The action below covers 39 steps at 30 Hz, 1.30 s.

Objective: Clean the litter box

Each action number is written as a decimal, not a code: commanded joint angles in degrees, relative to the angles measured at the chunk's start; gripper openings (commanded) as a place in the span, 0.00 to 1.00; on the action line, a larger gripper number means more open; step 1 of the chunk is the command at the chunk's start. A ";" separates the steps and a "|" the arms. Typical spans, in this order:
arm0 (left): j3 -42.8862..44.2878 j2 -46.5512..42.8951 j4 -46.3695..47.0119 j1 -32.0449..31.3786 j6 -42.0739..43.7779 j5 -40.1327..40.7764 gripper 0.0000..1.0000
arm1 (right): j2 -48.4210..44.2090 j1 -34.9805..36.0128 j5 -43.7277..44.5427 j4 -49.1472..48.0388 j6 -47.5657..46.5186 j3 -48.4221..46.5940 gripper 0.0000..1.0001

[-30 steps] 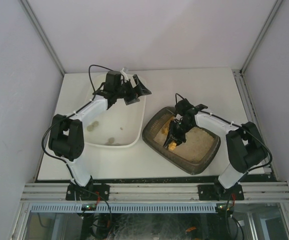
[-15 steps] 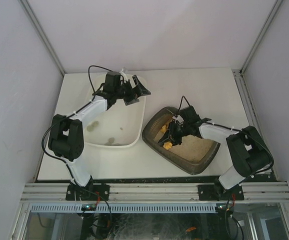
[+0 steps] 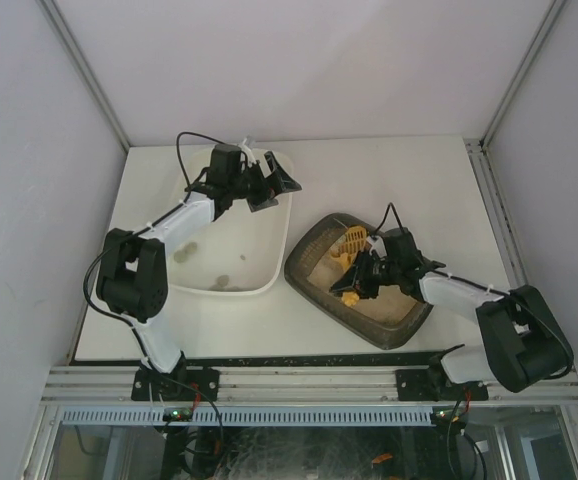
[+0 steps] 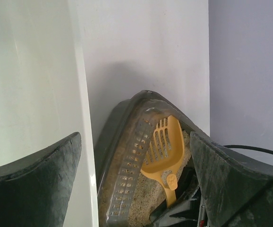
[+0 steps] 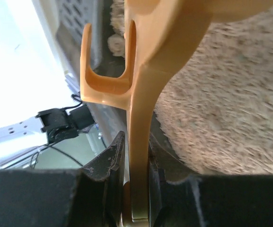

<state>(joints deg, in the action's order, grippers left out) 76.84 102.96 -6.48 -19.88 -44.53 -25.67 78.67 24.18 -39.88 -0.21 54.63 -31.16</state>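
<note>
Right claw [image 5: 136, 158] pinches the yellow scoop [image 5: 143, 90] by its handle, head down in the litter box [image 3: 307, 268], which sits on the table [image 3: 399, 170] just right of the white tub [image 3: 259, 287]. Left claw [image 3: 277, 192] hangs wide above that tub. Judging by this, scooping is in hand; next comes a level lift toward the tub. No writing is legible.

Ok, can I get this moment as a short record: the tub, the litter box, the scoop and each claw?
white tub: left of centre, a few small lumps on its floor
litter box: right of white tub, pale litter inside
yellow scoop: slotted head inside litter box, toward its far end
left claw: open, empty, above white tub's far rim
right claw: shut on yellow scoop's handle
</note>
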 commanded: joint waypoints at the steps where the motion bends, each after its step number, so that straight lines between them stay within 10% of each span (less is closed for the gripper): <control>1: -0.81 -2.86 2.91 0.32 -0.45 -0.59 1.00 | -3.59 -1.09 3.84 9.59 -7.23 1.46 0.00; 20: 0.03 -3.77 1.70 0.29 2.22 2.20 1.00 | -25.33 -4.89 0.86 20.80 -7.61 4.24 0.00; 39: 1.92 -8.38 -5.51 0.32 10.72 4.03 1.00 | -21.67 -5.02 -6.98 20.45 -15.60 4.33 0.00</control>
<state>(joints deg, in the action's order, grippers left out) 77.01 99.35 -11.77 -19.84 -37.21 -22.57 54.94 19.09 -42.61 21.21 43.64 -25.34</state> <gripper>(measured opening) 0.996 0.177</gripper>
